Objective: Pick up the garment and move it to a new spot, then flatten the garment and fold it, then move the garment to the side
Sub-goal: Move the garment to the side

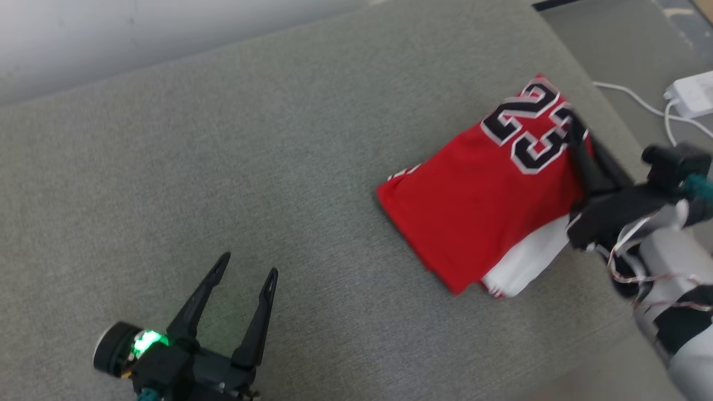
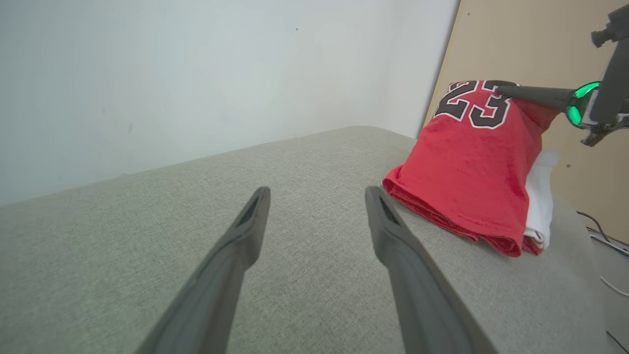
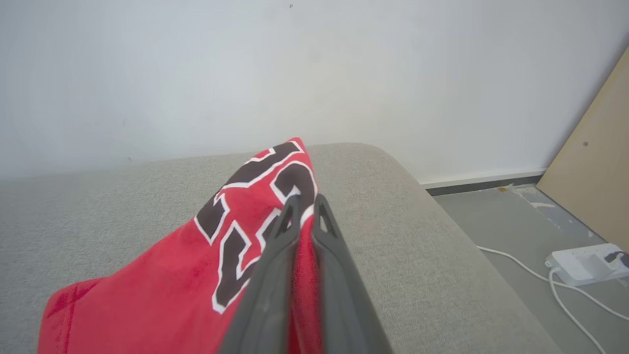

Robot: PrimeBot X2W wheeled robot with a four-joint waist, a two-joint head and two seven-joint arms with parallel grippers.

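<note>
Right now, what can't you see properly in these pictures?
- Red jersey: right wrist view, its lower part is cut off by the bottom edge and hidden by the right gripper.
- White layer: head view, mostly hidden under the red fabric.
- Power strip: head view, cut off by the right edge.

Right arm (image 1: 657, 262) is smeared with blur in the head view and runs off the right edge. The right gripper (image 3: 307, 199) is pinched on the jersey (image 1: 490, 206), and the cloth caught between its fingers is out of sight. Those dark fingers cover part of the number. A white layer (image 1: 529, 259) peeks from under the red, most of it buried. The jersey's lower end runs off the bottom of the right wrist view. The left gripper (image 1: 249, 264) has its body clipped by the bottom edge. The power strip (image 1: 693, 94) is cut by the right edge.
</note>
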